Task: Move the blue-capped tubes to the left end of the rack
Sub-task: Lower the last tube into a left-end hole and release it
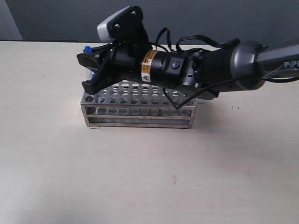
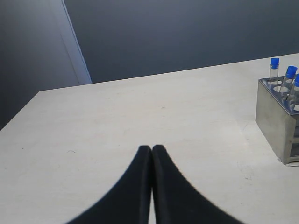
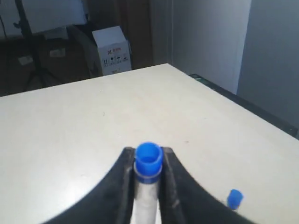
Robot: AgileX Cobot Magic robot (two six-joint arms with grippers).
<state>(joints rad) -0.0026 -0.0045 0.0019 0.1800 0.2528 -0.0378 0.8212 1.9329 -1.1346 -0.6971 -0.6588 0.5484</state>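
At the upper left of centre in the exterior view, a bright blue cap (image 1: 87,48) of one of the slim clear blue-capped tubes peeks out just behind the black right gripper (image 1: 91,71). That gripper hangs over the left end of the rectangular shiny steel rack (image 1: 140,109). The rack stands on the pale beige table (image 1: 149,182), a little left of the frame's middle. The black and grey right arm (image 1: 224,65) runs from there to the right edge, with a white-grey camera (image 1: 114,23) on its wrist.

In the left wrist view, the black left gripper (image 2: 152,150) has its two fingers pressed together tip to tip with nothing between them. It hangs over bare table, well apart from the rack (image 2: 275,121). Three blue-capped tubes (image 2: 274,61) stand up out of holes at the end of the rack nearest this gripper.

In the right wrist view, the right gripper (image 3: 148,156) is closed to a narrow gap on one blue-capped tube (image 3: 147,205) and pinches it just under the cap. A second blue cap (image 3: 235,197) shows nearby, apart from the held one. A white cardboard box (image 3: 112,56) sits beyond the table's far edge.
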